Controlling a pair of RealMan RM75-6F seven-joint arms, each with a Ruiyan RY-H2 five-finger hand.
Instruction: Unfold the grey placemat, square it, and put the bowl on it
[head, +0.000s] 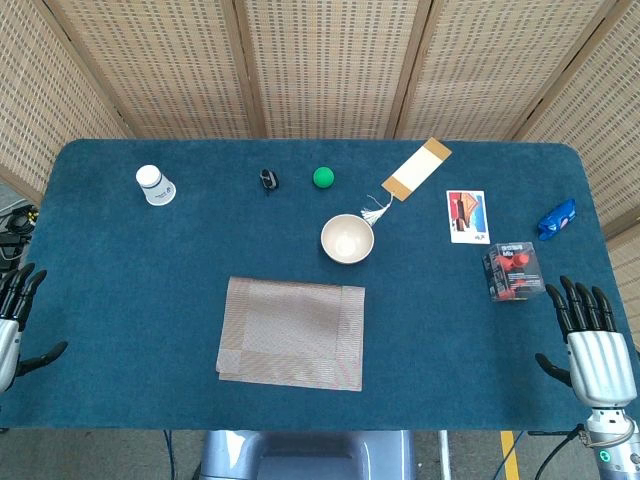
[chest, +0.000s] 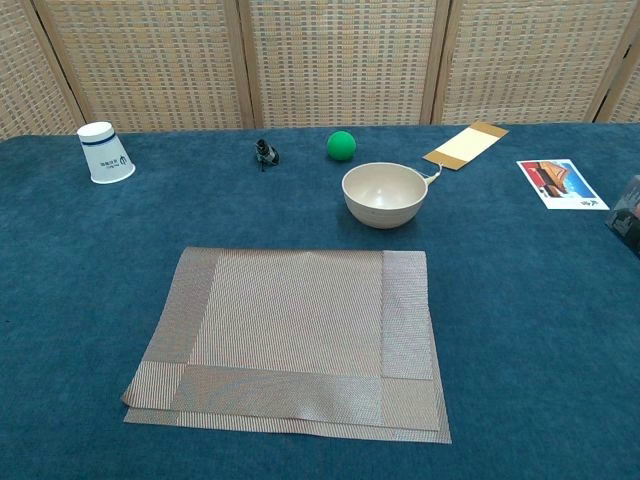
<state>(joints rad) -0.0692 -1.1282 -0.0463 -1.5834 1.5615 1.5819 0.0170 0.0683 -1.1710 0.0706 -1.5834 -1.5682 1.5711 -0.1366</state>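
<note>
Both hands, left (head: 12, 320) and right (head: 592, 340), spread, well apart from folded placemat (head: 292, 332).

Print on the paper cup (chest: 105, 152) and card (head: 468, 217) is too small to read.

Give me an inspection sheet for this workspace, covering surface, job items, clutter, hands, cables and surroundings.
Surface: blue cloth-covered table.
Job's things: grey placemat still folded, a lower layer showing along its near edge; cream bowl upright, on the cloth beyond the mat.
Clutter: upside-down paper cup, black clip, green ball, tasselled bookmark, photo card, dark box, blue packet.
Hands: left hand and right hand open, at the table's near corners.
Cables: some on the floor at left.
Surroundings: woven screen panels behind.
</note>
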